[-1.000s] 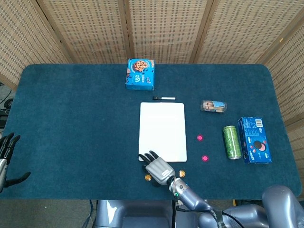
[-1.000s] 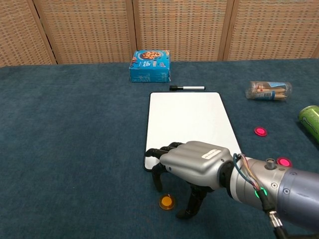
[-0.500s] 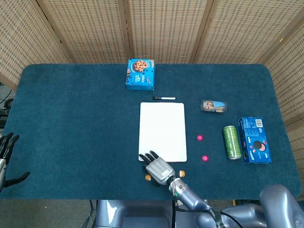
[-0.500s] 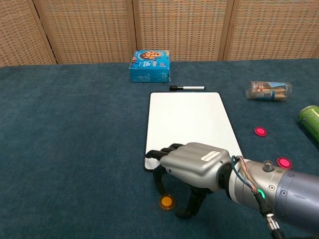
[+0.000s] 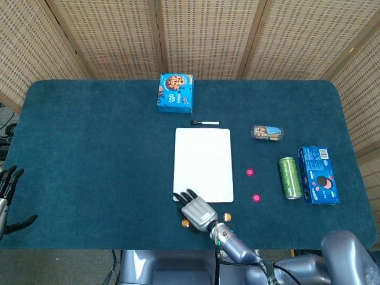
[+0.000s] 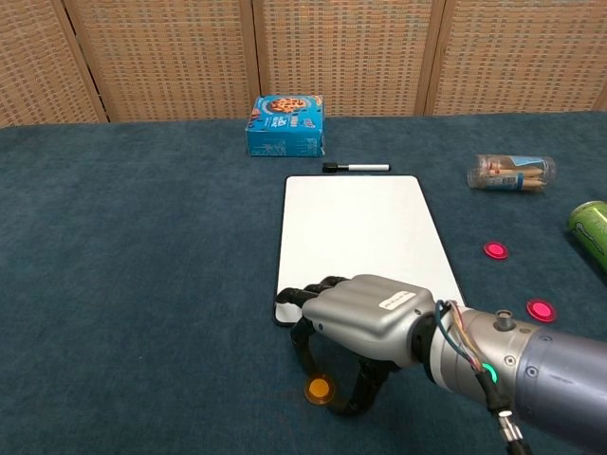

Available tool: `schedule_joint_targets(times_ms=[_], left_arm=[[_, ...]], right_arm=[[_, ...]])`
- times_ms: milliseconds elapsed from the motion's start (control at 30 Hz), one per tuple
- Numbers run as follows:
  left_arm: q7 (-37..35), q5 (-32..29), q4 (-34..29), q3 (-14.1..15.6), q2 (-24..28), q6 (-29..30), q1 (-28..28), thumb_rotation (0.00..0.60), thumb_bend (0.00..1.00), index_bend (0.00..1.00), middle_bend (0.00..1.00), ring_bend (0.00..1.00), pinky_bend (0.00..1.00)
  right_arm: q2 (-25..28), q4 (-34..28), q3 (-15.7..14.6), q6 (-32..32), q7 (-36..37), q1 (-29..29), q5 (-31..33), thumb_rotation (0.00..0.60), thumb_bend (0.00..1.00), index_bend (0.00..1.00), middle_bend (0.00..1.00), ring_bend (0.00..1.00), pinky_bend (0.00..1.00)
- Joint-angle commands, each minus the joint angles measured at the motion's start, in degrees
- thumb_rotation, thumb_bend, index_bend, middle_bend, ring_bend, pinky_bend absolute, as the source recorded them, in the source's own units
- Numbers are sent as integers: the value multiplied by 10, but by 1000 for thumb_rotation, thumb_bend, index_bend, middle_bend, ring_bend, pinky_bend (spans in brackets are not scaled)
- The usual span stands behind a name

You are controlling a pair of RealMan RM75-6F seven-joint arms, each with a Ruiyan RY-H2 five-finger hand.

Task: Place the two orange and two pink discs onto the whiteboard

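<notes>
That orange disc sits bottom center on the cloth, just below the whiteboard. Your right hand arches over it, thumb and finger closing on it. Pinch it cleanly by the edges before lifting. Left hand idles loose at far left.

Lab setup, wicker screens, blue tabletop
</notes>
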Motion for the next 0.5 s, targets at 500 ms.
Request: schedule_joint_targets(times_ms=[500], left_arm=[[-3,1,-1,1,2,0,0,600,0,0,0,0,0]], right_arm=[[23,-33,42,9,55,3,3,600,337,479,0,0,0]])
